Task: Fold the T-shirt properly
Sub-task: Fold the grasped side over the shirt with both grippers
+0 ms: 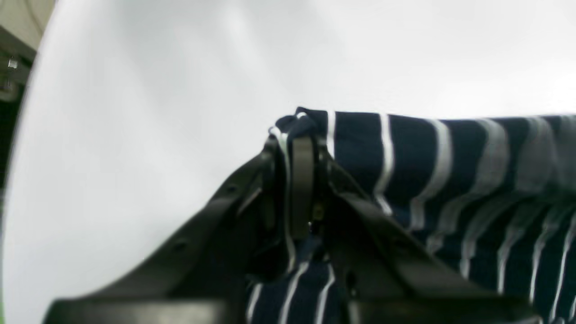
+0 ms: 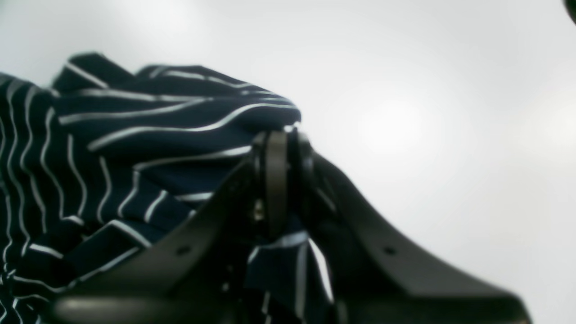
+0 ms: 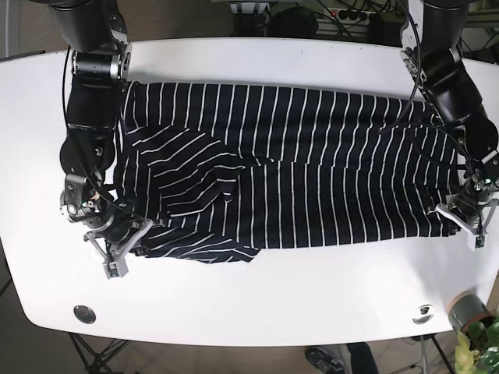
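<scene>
A navy T-shirt with thin white stripes (image 3: 296, 171) lies spread across the white table (image 3: 257, 304). Its left part is rumpled and folded over. My left gripper (image 3: 461, 222) is at the shirt's right front corner, shut on the fabric edge; the left wrist view shows the black jaws closed on the cloth (image 1: 299, 135). My right gripper (image 3: 129, 245) is at the shirt's left front corner, shut on bunched fabric, as the right wrist view (image 2: 276, 144) shows. Both hold the cloth well above the table.
The white table's front edge (image 3: 234, 339) runs below the shirt. Two round metal fittings (image 3: 84, 314) sit near the front corners. A grey cup (image 3: 466, 309) and a green plant (image 3: 483, 343) are at the front right. Cables lie beyond the far edge.
</scene>
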You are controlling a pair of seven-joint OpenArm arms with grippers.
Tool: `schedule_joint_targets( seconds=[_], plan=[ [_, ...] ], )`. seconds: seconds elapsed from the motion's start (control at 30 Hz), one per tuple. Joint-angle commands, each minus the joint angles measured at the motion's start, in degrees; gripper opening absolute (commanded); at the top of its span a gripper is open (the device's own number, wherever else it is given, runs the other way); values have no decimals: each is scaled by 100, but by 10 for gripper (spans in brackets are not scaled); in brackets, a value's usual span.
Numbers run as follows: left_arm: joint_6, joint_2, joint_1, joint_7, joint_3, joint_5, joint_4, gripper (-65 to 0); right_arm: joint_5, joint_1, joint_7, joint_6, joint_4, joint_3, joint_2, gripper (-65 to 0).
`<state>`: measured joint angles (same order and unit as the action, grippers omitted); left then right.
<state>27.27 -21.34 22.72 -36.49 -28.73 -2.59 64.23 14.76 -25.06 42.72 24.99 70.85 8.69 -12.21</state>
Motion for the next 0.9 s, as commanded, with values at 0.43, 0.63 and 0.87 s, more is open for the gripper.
schedule_joint_targets(
  seconds=[0.43, 0.63, 0.87],
  plan=[
    [821, 231, -676, -830, -815, -9, 1740, -650, 75, 1306, 1113, 37, 3223, 700, 12, -628],
    [856, 213, -914, -830, -841, -9, 1714, -650, 75, 2036, 1113, 37, 3768, 797, 21, -628],
    [856, 213, -1213, -821, -850, -36, 1731, -650, 75, 2598, 1113, 46, 3970, 1026, 284, -628]
  ],
)
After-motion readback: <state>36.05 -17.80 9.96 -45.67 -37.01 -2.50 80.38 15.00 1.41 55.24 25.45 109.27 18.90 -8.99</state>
